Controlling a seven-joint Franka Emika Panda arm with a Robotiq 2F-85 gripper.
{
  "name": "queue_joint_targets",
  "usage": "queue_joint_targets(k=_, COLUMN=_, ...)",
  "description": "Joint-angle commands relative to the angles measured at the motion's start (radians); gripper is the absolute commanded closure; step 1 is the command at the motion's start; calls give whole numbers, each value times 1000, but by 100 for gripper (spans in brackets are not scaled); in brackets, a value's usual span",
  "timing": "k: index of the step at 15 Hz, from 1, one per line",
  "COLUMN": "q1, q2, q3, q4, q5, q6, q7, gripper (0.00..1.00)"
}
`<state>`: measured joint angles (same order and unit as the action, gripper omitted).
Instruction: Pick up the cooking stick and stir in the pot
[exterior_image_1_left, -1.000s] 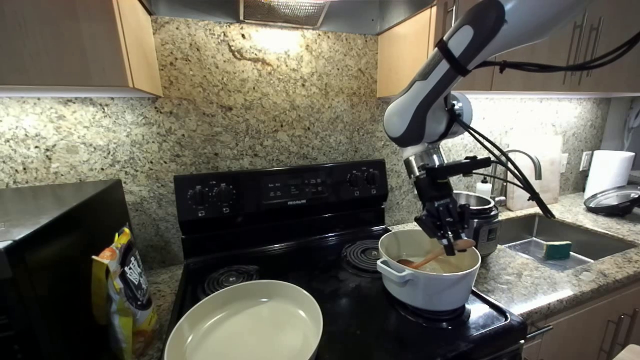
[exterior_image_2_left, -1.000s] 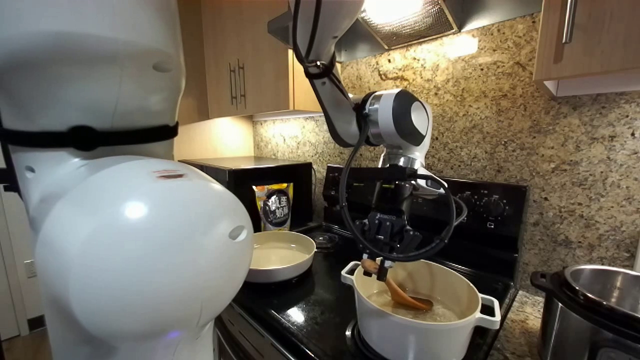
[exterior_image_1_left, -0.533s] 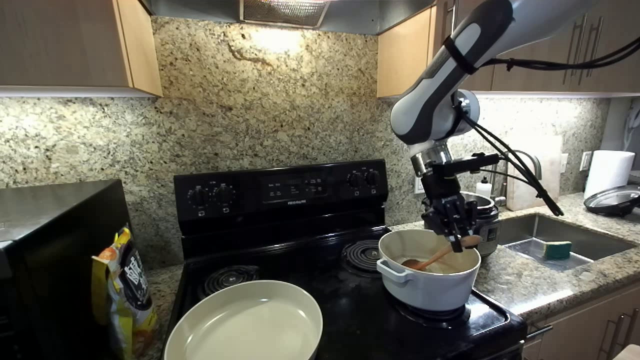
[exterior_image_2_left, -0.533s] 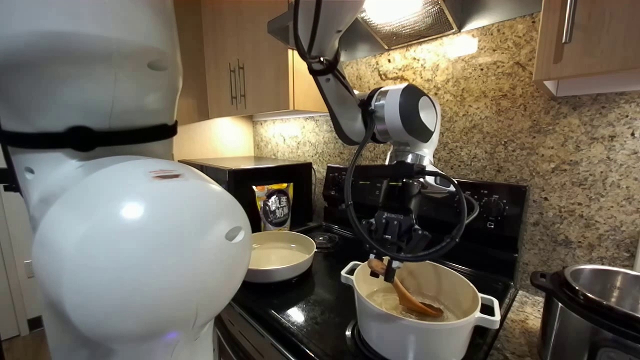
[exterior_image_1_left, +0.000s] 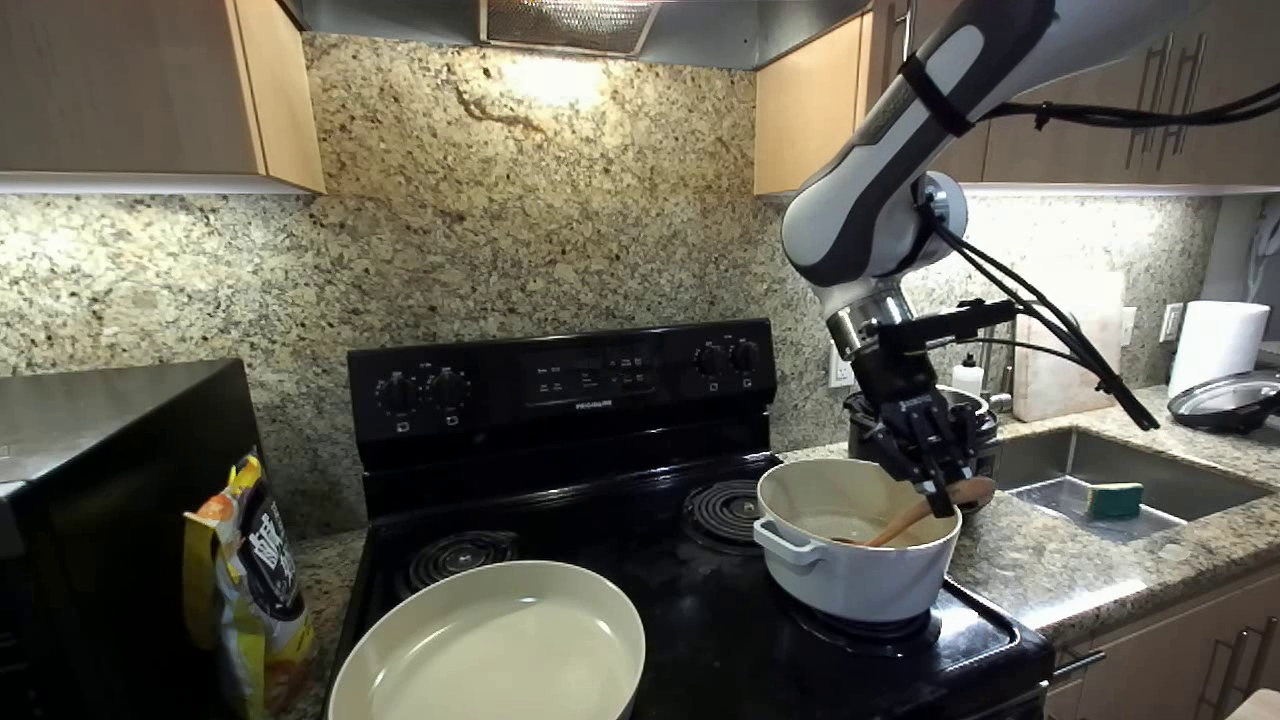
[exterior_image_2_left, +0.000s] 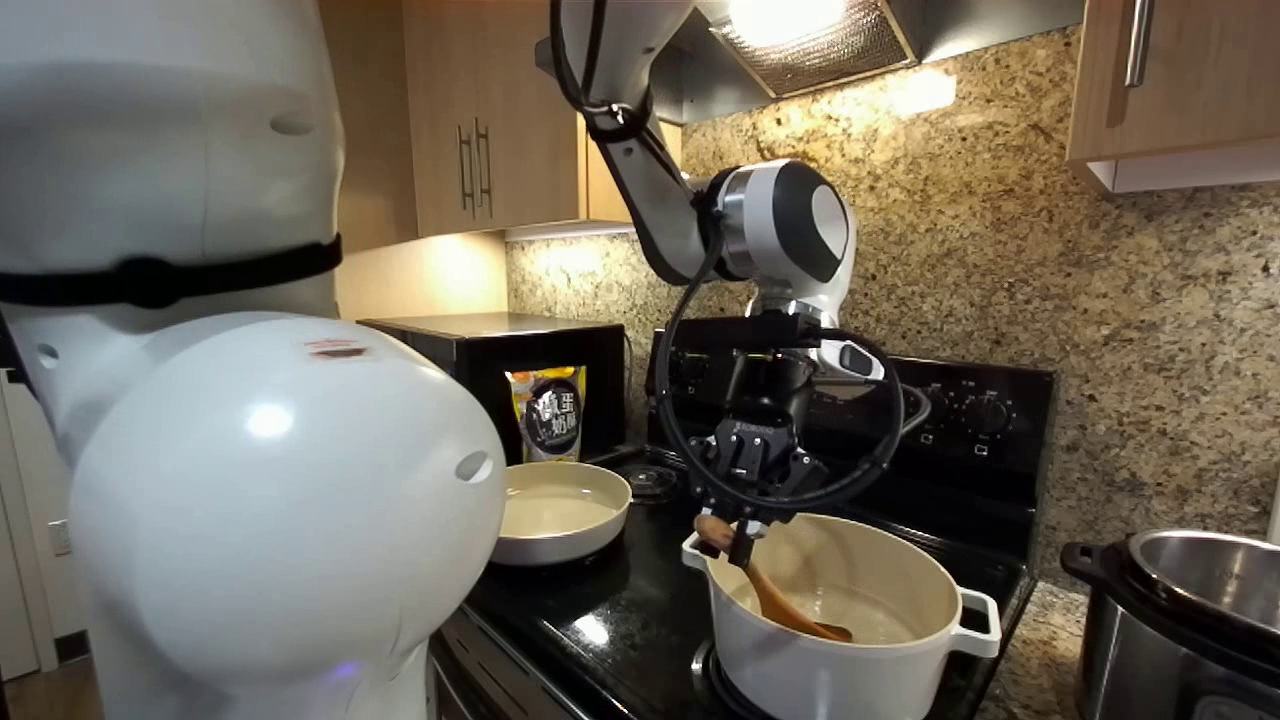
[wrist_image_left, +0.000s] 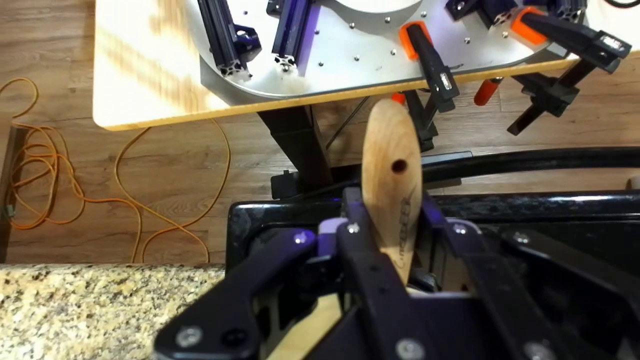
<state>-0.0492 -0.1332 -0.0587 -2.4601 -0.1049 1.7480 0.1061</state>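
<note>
The cooking stick (exterior_image_1_left: 905, 520) is a light-brown wooden spoon, held at a slant with its lower end inside the white pot (exterior_image_1_left: 860, 590). My gripper (exterior_image_1_left: 951, 490) hangs over the pot's rim, shut on the upper handle. In an exterior view the stick (exterior_image_2_left: 772, 600) reaches down toward the near inner wall of the pot (exterior_image_2_left: 830, 675), its bowl end partly hidden by the rim. Between the gripper's (wrist_image_left: 392, 206) fingers in the wrist view, the flat handle end of the stick (wrist_image_left: 392, 150) sticks out, its hole showing.
A large shallow white dish (exterior_image_1_left: 500, 640) sits on the stove beside the pot. The steel pot (exterior_image_2_left: 1110, 640) stands close by on the counter, with the sink (exterior_image_1_left: 1180, 480) beyond. A snack bag (exterior_image_1_left: 265, 590) leans by the black oven (exterior_image_1_left: 110, 520).
Gripper and stick swept sideways over the pot, to the right in an exterior view. The stick's bowl end shifted from mid-pot to near the front wall. The grip stayed the same.
</note>
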Motion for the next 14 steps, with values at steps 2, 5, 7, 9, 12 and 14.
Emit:
queue_joint_targets(k=2, q1=13, q2=-42, q3=22, q4=-32, q5=4, q6=-15, q7=-20, gripper=92)
queue_joint_targets(k=5, q1=16, q2=-10, q3=25, q4=-11, q5=17, q6=17, q7=-12, gripper=92)
queue_joint_targets(k=7, q1=13, q2=2, q3=24, q4=-2, q5=14, q6=35, q7=-2, gripper=92)
queue_joint_targets(k=9, q1=9, q2=13, q3=21, q4=6, q5=8, q6=61, q7=7, gripper=92)
queue_joint_targets(k=12, q1=-3, q2=35, q3=9, q4=21, q5=1, q6=111, q7=20, gripper=92)
queue_joint_targets(k=14, q1=-13, q2=48, q3=-4, q4=33, q5=2, q6=137, q7=22, gripper=92)
